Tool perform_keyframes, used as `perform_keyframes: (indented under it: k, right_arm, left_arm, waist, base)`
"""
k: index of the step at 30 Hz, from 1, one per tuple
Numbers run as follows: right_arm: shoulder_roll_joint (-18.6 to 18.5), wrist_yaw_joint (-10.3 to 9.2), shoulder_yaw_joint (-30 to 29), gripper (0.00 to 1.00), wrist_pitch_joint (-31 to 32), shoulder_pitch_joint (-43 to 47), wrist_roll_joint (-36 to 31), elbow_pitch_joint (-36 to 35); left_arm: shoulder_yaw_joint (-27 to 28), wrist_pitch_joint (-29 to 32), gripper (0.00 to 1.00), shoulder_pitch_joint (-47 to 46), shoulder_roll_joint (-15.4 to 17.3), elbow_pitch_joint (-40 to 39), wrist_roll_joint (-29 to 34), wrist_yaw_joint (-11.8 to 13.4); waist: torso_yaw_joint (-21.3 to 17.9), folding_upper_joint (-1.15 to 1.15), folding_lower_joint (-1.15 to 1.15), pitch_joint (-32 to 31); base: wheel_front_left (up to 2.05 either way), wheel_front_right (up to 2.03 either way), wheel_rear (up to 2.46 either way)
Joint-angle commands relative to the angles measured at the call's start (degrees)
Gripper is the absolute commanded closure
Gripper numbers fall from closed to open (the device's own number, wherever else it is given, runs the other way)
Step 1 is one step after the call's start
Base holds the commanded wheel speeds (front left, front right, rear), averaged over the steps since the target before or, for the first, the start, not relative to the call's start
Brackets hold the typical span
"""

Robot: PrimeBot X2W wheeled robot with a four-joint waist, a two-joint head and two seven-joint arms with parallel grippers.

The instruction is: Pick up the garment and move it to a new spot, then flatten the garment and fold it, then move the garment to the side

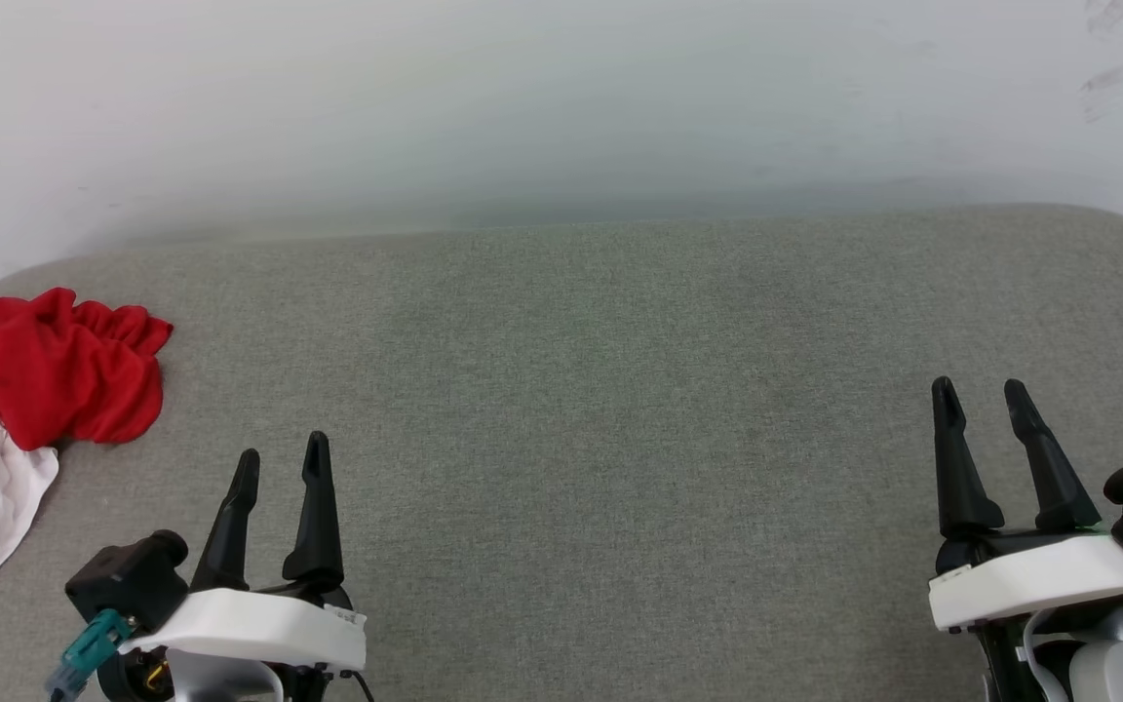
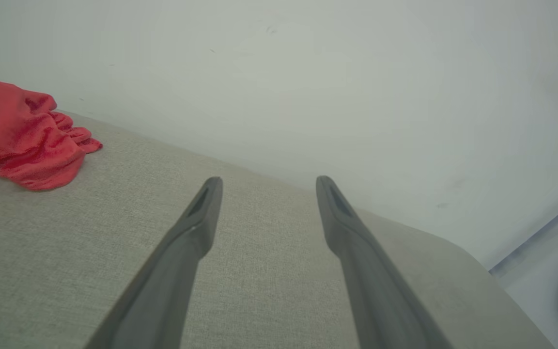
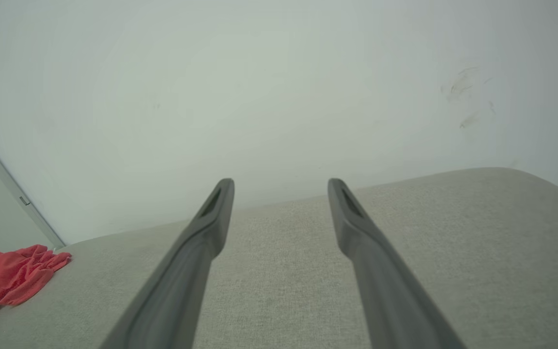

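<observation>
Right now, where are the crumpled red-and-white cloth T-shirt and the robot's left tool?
Crumpled red-and-white cloth T-shirt (image 1: 55, 375): head view, on its bunched red part.
Left tool (image 1: 283, 448): head view, midway between its two dark fingertips.

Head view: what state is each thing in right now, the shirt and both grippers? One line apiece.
garment: crumpled in a heap at the left edge of the grey cushion, not flattened, not folded, not held.
left gripper: open, empty, just right of the garment and apart from it.
right gripper: open, empty, at the far right of the cushion, well away from the garment.
</observation>
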Motion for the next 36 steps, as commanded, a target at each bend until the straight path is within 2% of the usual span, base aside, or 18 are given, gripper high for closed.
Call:
perform_keyframes:
  k: [1,15,24,28,34,36]
  right_arm:
    - [0.0,0.0,0.0,0.0,-0.6,-0.7,-2.2,-0.9]
    - [0.0,0.0,1.3,0.0,-2.6,-0.4,-12.2,1.0]
    - [0.0,0.0,1.6,0.0,-4.0,-0.5,-18.7,1.3]
    - [0.0,0.0,1.7,0.0,-4.6,-0.5,-19.5,0.9]
    - [0.0,0.0,1.8,0.0,-5.2,-0.3,-18.8,0.9]
    - [0.0,-0.01,1.8,0.0,-5.4,0.0,-17.6,1.4]
  left_arm:
    - [-0.8,-0.6,0.0,-0.2,0.8,-0.8,1.9,0.9]
    - [-9.4,-2.6,0.0,0.6,5.9,0.4,10.5,7.6]
    - [-13.0,-4.1,0.0,0.2,7.3,-0.5,14.6,11.7]
    - [-12.6,-4.5,0.0,0.8,7.0,-1.3,15.1,11.2]
    - [-11.4,-5.1,0.0,1.4,6.0,-1.8,16.1,9.1]
    - [-10.3,-5.5,0.0,2.1,4.8,-1.5,15.6,7.7]
  waist:
    - [0.0,0.0,-0.01,0.0]
    - [-0.4,0.0,-0.01,0.1]
    - [-0.5,0.0,-0.01,0.4]
    - [-0.5,0.0,-0.01,0.5]
    - [-0.6,0.0,-0.01,0.5]
    - [-0.6,0.0,-0.01,0.5]
  base:
    - [0.0,0.0,0.0]
    - [0.0,0.0,0.0]
    - [0.0,0.0,0.0]
    - [0.0,0.0,0.0]
    - [0.0,0.0,0.0]
    - [0.0,0.0,0.0]
